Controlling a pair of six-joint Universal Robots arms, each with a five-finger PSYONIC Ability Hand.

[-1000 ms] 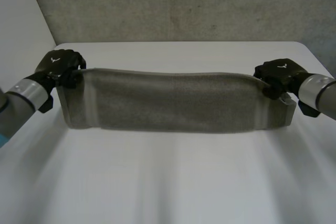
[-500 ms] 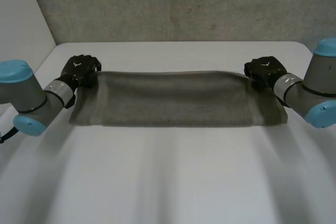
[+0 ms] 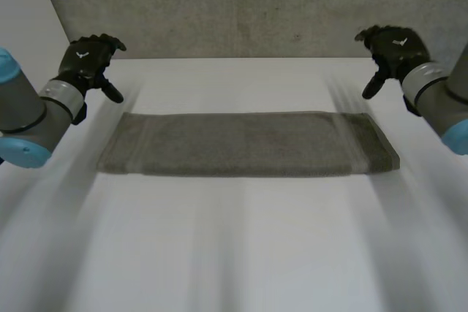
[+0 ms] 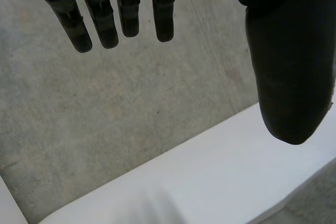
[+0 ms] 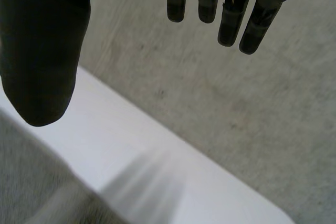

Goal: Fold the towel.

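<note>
I have the towel (image 3: 245, 144) lying flat on the white worktop (image 3: 234, 253), a long narrow grey band running crosswise between the two arms, with a paler stripe near each short end. Neither robot hand touches it. The left robot hand (image 3: 88, 60) is raised off the worktop beyond the towel's far left corner, in front of the grey wall (image 3: 241, 5), its back turned toward the head camera and its thumb angled down toward the cloth. The left arm (image 3: 33, 118) reaches up to it from the side. In the left wrist view its fingers (image 4: 126, 9) hang straight and well apart from the thumb (image 4: 289, 72), with nothing between them. The right robot hand (image 3: 391, 45) mirrors that pose beyond the towel's far right corner, lifted against the wall on the right arm (image 3: 439, 107). In its own wrist view its fingers (image 5: 231, 14) are likewise straight and spread from the thumb (image 5: 42, 51), empty, with the worktop's far edge and the wall beyond them.
</note>
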